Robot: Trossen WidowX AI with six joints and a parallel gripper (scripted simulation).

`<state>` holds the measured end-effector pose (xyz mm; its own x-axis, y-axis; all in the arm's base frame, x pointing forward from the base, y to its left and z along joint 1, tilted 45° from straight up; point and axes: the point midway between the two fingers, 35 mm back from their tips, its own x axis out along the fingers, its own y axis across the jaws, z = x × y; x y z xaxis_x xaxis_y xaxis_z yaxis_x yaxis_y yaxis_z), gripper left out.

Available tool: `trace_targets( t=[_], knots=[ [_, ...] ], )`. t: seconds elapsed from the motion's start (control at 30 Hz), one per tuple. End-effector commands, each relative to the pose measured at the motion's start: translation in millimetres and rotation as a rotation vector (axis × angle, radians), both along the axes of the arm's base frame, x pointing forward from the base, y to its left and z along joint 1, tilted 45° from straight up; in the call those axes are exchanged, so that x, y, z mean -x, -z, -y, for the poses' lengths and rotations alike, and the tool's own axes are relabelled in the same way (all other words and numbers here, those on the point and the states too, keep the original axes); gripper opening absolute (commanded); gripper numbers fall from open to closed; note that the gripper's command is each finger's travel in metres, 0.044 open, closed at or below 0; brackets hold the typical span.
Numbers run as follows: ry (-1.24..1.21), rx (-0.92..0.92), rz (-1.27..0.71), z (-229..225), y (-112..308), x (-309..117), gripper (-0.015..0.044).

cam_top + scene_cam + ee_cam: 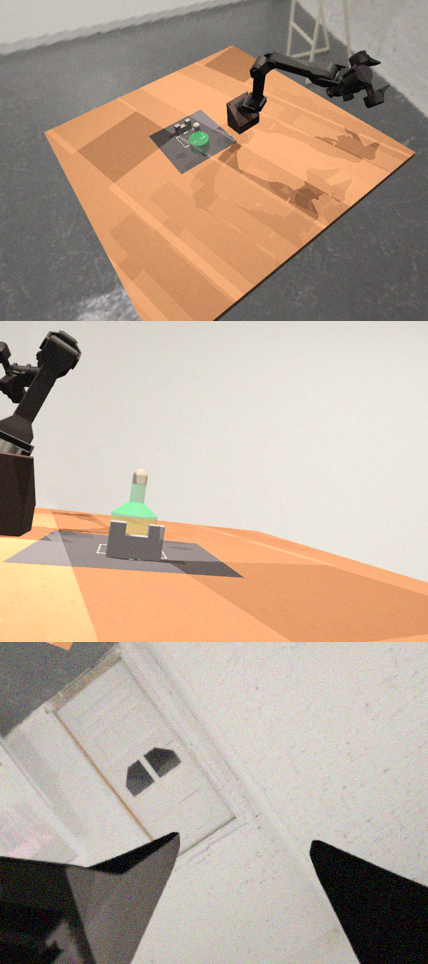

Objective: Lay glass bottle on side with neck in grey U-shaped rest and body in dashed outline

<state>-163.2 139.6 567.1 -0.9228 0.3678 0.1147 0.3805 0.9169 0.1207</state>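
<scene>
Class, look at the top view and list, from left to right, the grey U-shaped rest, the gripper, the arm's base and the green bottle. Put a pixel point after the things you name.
Grey U-shaped rest (177,129) (134,547), green bottle (199,142) (137,493), arm's base (238,120) (15,493), gripper (379,73) (243,843).

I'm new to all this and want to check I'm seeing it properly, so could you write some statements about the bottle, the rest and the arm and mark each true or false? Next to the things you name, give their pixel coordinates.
1. The glass bottle (199,143) (134,510) is standing upright. True.
2. The gripper (384,74) (243,843) is closed around the bottle. False: it is open, well away from the bottle, with nothing between its fingers.
3. The grey U-shaped rest (182,127) (134,547) stands on the dark mat (179,165) (86,564). True.
4. The bottle's neck is lying in the rest. False: the neck (137,493) points upward, above the rest's notch.
5. The bottle has a pale, rounded top (196,124) (140,477). True.
</scene>
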Motion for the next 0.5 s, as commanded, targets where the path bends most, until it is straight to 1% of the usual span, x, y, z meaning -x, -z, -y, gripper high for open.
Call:
trace_targets(
  t=[0.0,0.03,0.13,0.2,0.33,0.47],
  knots=[
    [0.006,0.005,-0.003,-1,0,-1,0.0426],
    [0.02,0.018,-0.003,-6,2,-2,0.044],
    [0.1,0.104,-0.009,-30,14,-13,0.044],
    [0.185,0.19,-0.023,-53,27,-27,0.044],
    [0.371,0.371,-0.074,-99,57,-68,0.044],
    [0.551,0.546,-0.164,-132,87,-118,0.044]
  ],
)
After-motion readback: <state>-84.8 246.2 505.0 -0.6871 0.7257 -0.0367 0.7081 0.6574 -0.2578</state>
